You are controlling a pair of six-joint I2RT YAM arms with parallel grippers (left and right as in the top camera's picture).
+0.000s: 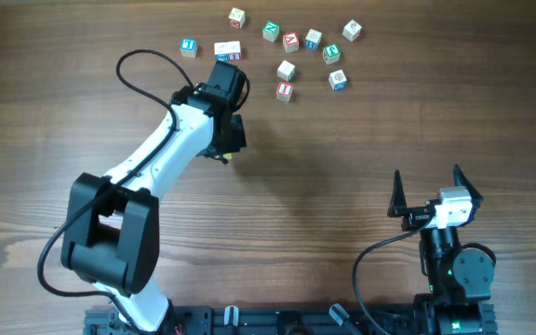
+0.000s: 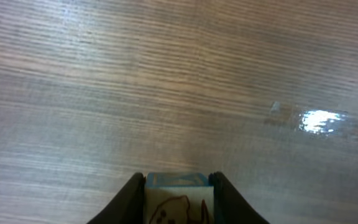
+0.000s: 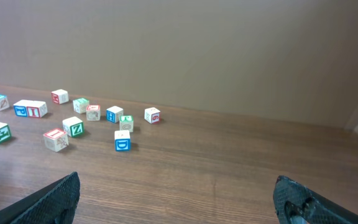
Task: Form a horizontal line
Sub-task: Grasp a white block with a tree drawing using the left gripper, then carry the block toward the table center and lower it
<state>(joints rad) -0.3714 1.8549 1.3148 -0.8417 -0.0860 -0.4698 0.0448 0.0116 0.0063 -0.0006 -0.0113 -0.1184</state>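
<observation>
Looking down from overhead, we see the left arm stretched out over the middle of the wooden table (image 1: pixel 342 167), its left gripper (image 1: pixel 229 140) pointing down at the boards. In the left wrist view that gripper's two dark fingers (image 2: pixel 132 193) are pinching a held cube (image 2: pixel 178 205) between them. It has a pale face with a brown drawing and a blue upper edge, with bare wood grain beyond it.

The right gripper (image 1: pixel 428 177) sits near the table's front right corner, well apart from everything else. Its fingers are spread wide with nothing between them, and the right wrist view shows only their two dark tips at the lower corners.

We find the loose cubes (image 1: pixel 287 70) scattered along the far edge of the table, beyond the left gripper, most of them apart from one another and turned at different angles. The nearest thing to a horizontal line is a pair of cubes (image 1: pixel 227 49) touching side by side just beyond the left gripper, with a single blue-lettered cube (image 1: pixel 188 46) near their left. The same pair shows at the left of the right wrist view (image 3: pixel 30 109).
</observation>
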